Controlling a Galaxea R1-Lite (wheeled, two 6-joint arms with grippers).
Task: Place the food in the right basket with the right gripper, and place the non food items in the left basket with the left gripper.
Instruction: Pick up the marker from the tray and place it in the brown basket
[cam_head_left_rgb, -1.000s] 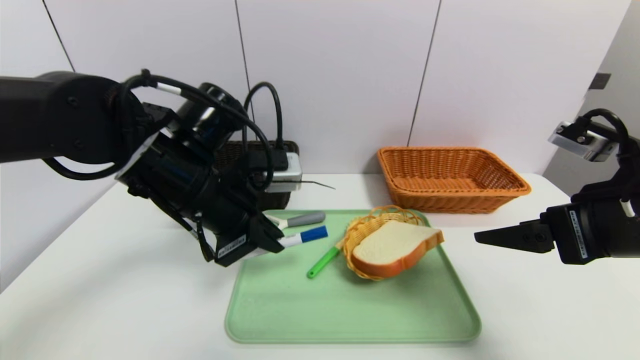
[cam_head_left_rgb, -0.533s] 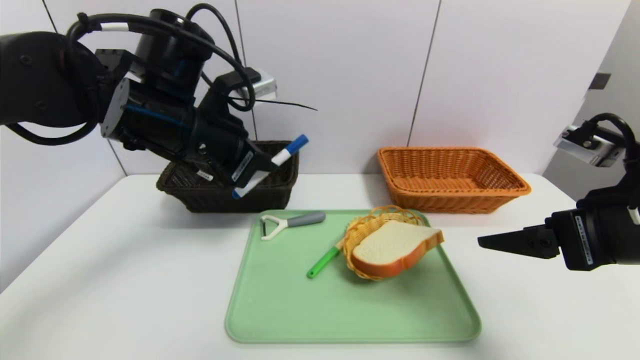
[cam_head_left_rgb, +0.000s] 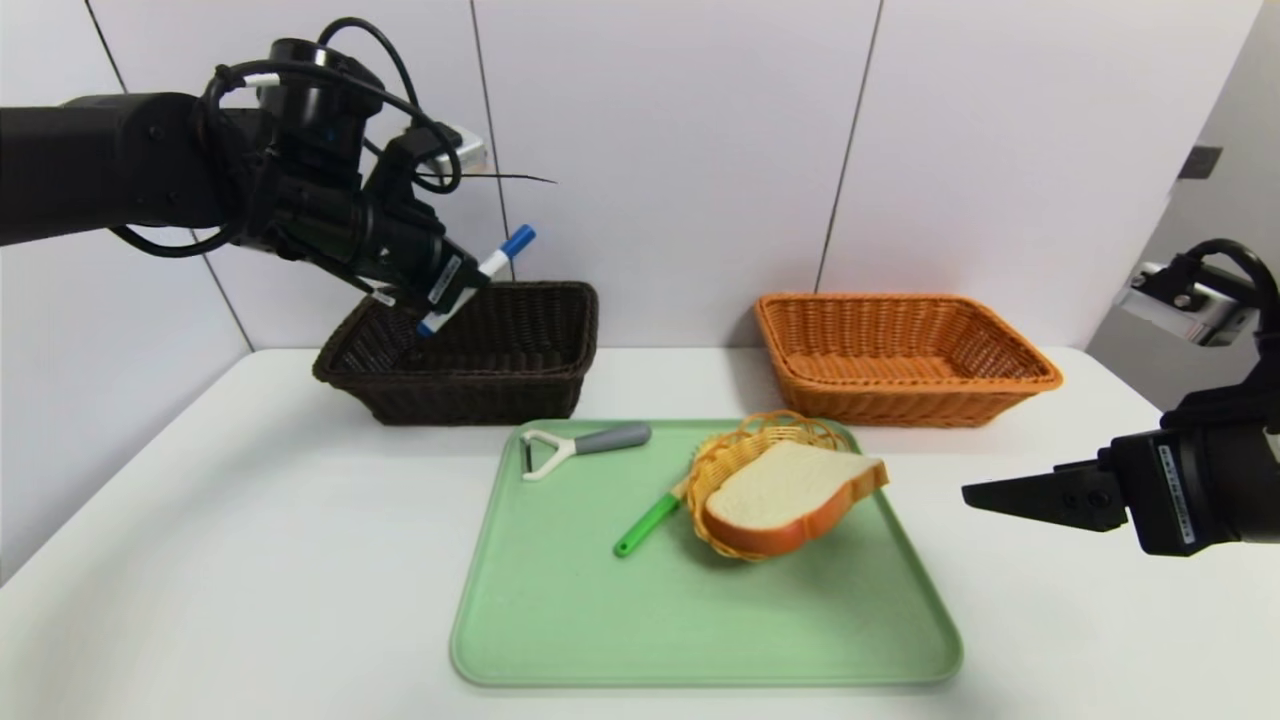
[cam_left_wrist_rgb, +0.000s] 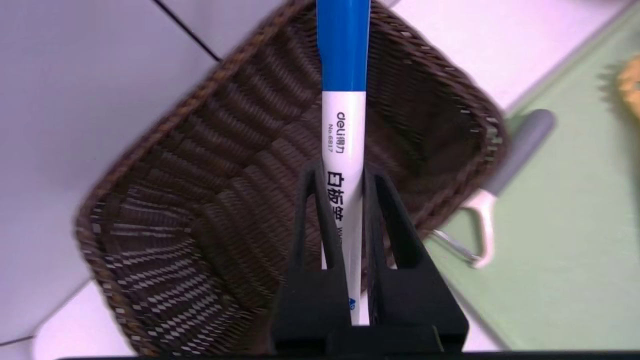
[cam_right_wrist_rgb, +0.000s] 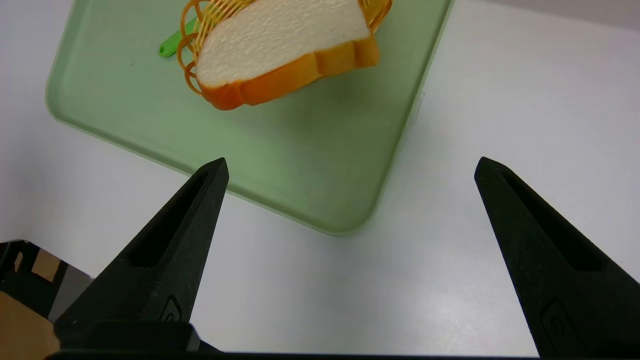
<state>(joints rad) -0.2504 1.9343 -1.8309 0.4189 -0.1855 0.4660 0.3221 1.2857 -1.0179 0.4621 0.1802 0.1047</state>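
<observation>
Left gripper: fingers clenched on whiteboard marker, held tilted over dark brown wicker basket, far left. Marker judged light, stiff, smooth, may slip or pivot; mid-barrel hold looks right. Right gripper: fingers released, wide apart, nothing between, off near right of green tray. On tray: peeler at far left, best taken by grey handle; green-handled brush, partly hidden, by handle; bread slice resting tilted in small wicker basket. Bread probably light and soft, wide grip across crust advised, squeeze gently; bound for orange wicker basket, far right. Writing: "deli 得力", "No.6817", "白板笔" on marker barrel; more lettering cut off by fingers. Gripper labels present, not legible.
</observation>
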